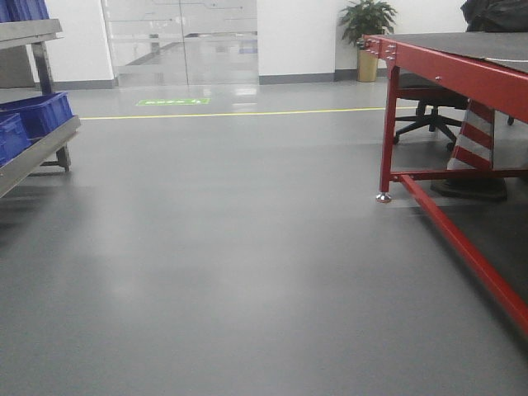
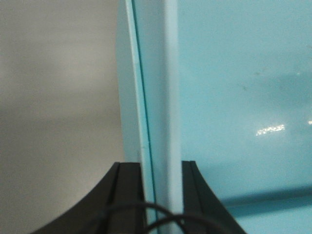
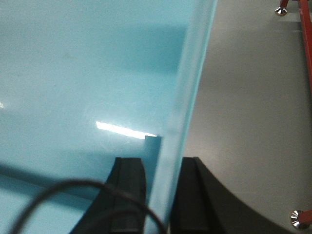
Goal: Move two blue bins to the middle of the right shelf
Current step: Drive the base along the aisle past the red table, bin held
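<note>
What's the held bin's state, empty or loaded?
Empty as far as shown: both wrist views show the bin bare inside; the rest is unseen.

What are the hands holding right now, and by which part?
A light-blue plastic bin, by its rim: the left hand clamps one side wall, the right hand another, seemingly the opposite.

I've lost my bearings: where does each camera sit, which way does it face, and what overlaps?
Front: on the robot's front, facing ahead over the floor; shelf with blue bins left, red table right; no robot parts show.
Left wrist: looks along the left gripper, fingers clamping a wall of the held bin; interior right, floor left.
Right wrist: mirrored, along the right gripper; interior left, floor right.
Shared: both wrists apparently see one bin; front and right wrist both show a table foot.
</note>
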Controlling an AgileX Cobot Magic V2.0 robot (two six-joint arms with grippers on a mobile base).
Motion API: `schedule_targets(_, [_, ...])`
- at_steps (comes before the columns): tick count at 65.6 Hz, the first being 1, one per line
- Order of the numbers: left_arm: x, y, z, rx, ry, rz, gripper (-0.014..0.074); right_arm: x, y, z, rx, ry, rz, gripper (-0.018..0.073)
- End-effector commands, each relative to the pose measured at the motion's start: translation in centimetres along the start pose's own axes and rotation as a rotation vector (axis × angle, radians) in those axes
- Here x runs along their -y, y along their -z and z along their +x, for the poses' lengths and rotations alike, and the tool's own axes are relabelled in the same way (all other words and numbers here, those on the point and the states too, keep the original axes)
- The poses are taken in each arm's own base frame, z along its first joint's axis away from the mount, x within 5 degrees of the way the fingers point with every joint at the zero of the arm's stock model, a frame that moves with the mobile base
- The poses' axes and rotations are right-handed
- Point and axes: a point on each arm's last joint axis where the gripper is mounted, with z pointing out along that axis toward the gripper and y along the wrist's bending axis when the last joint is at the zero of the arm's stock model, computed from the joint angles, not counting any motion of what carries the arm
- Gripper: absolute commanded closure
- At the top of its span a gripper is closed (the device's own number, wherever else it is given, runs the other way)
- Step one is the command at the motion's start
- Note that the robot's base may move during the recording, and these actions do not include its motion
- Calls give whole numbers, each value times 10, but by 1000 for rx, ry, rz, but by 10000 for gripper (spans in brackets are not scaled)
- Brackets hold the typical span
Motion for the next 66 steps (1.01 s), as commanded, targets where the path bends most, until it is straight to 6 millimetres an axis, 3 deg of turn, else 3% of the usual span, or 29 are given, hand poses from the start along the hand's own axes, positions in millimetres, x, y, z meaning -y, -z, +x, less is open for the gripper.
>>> schedule_targets(1, [10,18,-19,180,29,95,707,-7,7,-7,79,4,-52,712])
schedule_targets(66, [10,18,-19,181,27,92,707,-7,7,-7,79,4,-52,712])
